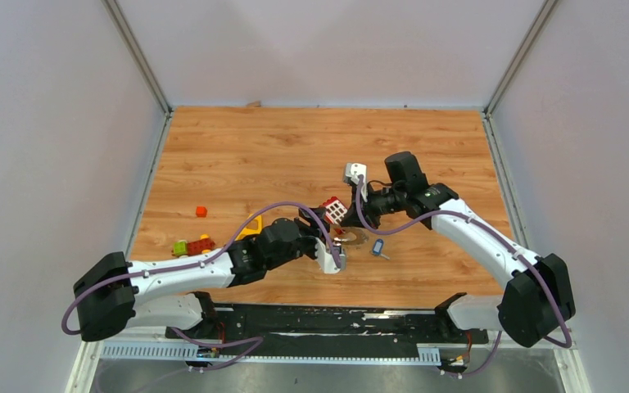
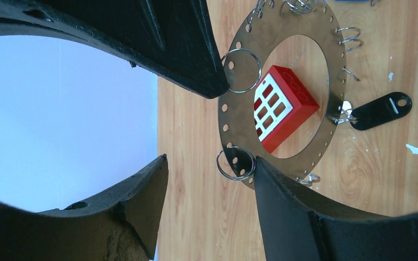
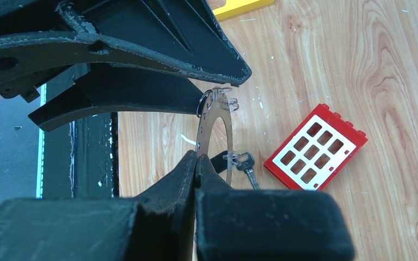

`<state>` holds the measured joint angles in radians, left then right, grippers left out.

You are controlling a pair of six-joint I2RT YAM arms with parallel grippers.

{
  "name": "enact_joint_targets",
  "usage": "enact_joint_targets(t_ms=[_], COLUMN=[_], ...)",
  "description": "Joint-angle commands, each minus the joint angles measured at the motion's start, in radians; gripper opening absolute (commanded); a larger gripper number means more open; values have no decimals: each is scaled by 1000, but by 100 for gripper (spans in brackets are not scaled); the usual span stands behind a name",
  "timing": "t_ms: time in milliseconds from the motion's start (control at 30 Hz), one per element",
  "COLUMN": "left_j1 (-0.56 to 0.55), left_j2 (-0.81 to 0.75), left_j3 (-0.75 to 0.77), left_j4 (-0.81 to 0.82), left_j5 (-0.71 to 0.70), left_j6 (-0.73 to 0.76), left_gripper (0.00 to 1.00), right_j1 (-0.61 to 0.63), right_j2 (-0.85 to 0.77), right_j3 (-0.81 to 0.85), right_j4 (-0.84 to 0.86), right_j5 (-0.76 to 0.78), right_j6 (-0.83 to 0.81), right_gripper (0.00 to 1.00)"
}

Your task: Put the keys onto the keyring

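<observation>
My right gripper [image 3: 197, 157] is shut on the rim of the keyring [image 3: 213, 128], a thin grey metal disc with holes and small split rings, and holds it on edge above the table. In the left wrist view the keyring [image 2: 239, 125] faces me. My left gripper [image 2: 209, 160] is open just in front of it, one fingertip [image 2: 258, 166] beside a split ring [image 2: 235, 163]. A black-headed key [image 3: 245, 162] hangs from the keyring's far side, next to a black tag [image 2: 381, 111]. The blue-headed key [image 1: 378, 247] lies loose on the wood right of the keyring [image 1: 352, 237].
A red block with white squares [image 1: 334, 210] lies just behind the keyring. A yellow frame [image 1: 250, 225], an orange bit [image 1: 201, 211] and a green and red toy [image 1: 192, 246] lie to the left. Grey walls enclose the wooden table [image 1: 295, 155].
</observation>
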<state>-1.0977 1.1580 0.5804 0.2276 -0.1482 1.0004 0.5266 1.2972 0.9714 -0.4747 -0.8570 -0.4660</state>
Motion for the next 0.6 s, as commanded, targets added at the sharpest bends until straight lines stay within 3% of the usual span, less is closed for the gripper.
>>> enact_joint_targets(t_ms=[0,367,567], left_j1=[-8,-14,-14], left_j2=[-18,-4,4], left_j3=[-10,-24,-62], left_j4=[50,60,150], left_j5=[16,53,24], left_j6=[32,23,32], left_gripper=[67,69,61], right_j1=[-2,-2,-3], right_j2=[2,-1,1], right_j3=[42,41,42], right_j4=[13,11,9], right_j5=[-36,-36,-36], right_j6=[-10,-12,-14], right_gripper=[0,0,0])
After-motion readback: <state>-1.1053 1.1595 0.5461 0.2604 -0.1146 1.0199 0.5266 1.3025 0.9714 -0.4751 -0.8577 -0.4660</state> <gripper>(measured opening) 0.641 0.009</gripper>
